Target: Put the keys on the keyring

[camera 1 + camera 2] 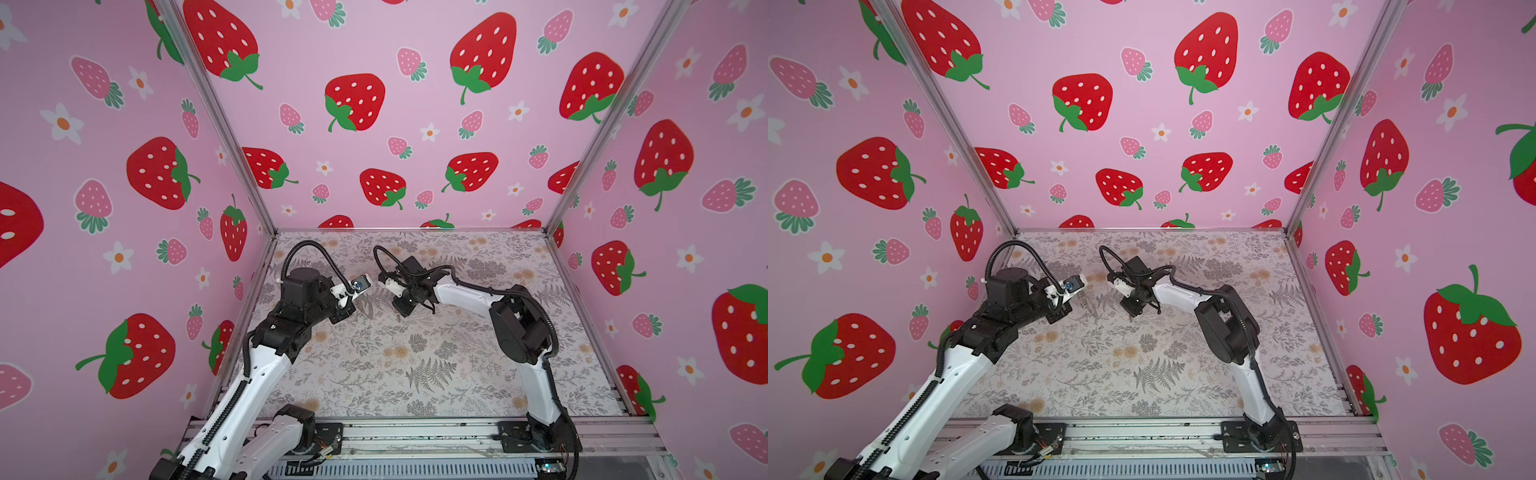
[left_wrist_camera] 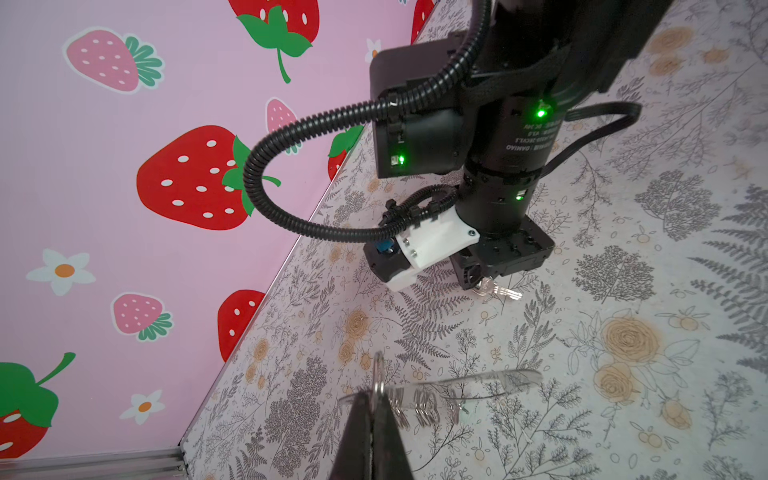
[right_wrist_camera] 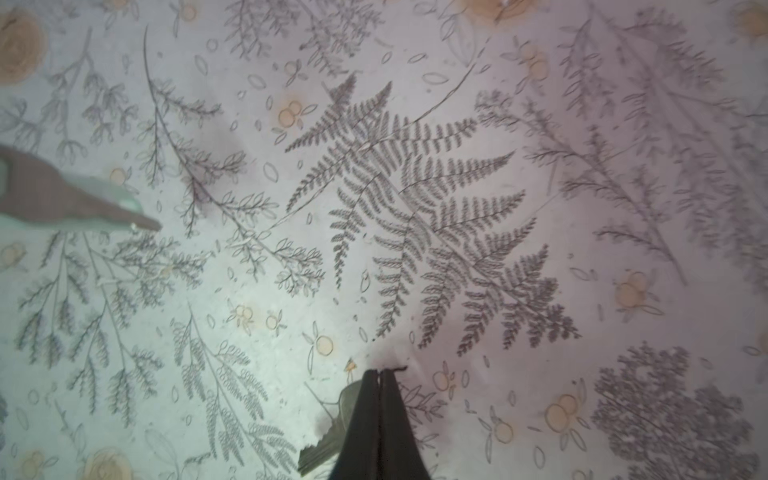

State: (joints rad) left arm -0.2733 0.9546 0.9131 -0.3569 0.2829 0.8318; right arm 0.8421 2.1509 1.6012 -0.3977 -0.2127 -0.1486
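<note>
In the left wrist view my left gripper (image 2: 376, 395) is shut on one upright silver ring (image 2: 377, 372) of the keyring (image 2: 505, 380). The keyring is a see-through crescent plate, held well above the table, with more rings along its edge. A short way beyond it my right gripper (image 2: 478, 284) points down at the table. A plain silver key (image 2: 505, 293) sticks out sideways from its tips. In the right wrist view the right gripper (image 3: 380, 371) is shut. The key's (image 3: 326, 440) head is hidden behind one finger. The left gripper (image 3: 150, 225) shows at that view's edge. In a top view both grippers (image 1: 358, 308) (image 1: 399, 316) meet mid-table.
The floral table cover (image 1: 415, 365) fills the cell floor. Pink strawberry walls (image 1: 395, 124) with aluminium posts close in three sides. The wall edge (image 2: 249, 316) runs well clear of the left gripper. A metal rail (image 1: 415, 436) carries both arm bases at the front.
</note>
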